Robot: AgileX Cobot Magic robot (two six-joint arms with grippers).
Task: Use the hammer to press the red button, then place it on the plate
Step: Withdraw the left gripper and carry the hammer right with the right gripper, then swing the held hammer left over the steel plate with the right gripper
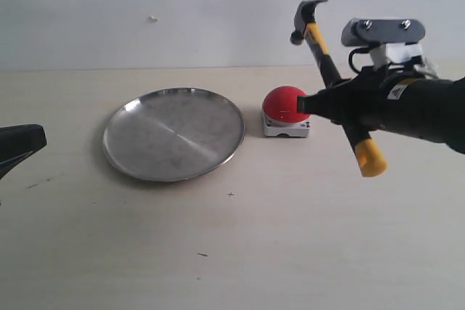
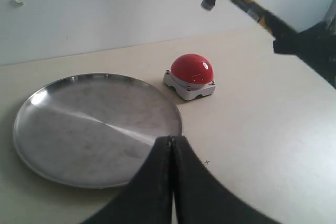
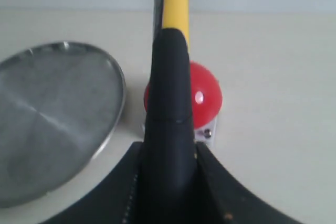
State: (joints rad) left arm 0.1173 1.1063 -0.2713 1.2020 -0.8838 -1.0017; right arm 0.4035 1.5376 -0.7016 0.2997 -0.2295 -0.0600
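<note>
Two grippers show, and only the right gripper [image 1: 330,103] carries anything: its jaws are clamped on the black grip of the hammer [image 1: 325,54], about midway along the handle. The hammer is in the air and tilted. Its dark head is up against the pale wall [image 1: 182,12], and its yellow end points down and to the right, below the gripper. The head is high above the button [image 1: 283,103] and well apart from it. In the right wrist view the handle [image 3: 170,103] runs straight out between the fingers, with the yellow neck beyond and the button's [image 3: 207,95] red dome behind it.

The button sits on its light-grey square base on the table [image 1: 290,237], right of centre. Just to its left lies the plate [image 1: 173,133], flat and bare, with a narrow strip of table between its rim and the base.

At the far left edge the left gripper [image 1: 18,147] is high above the table and well apart from the plate. In the left wrist view its tip [image 2: 171,142] is over the plate's near rim, with the jaws pressed together and nothing between them.
</note>
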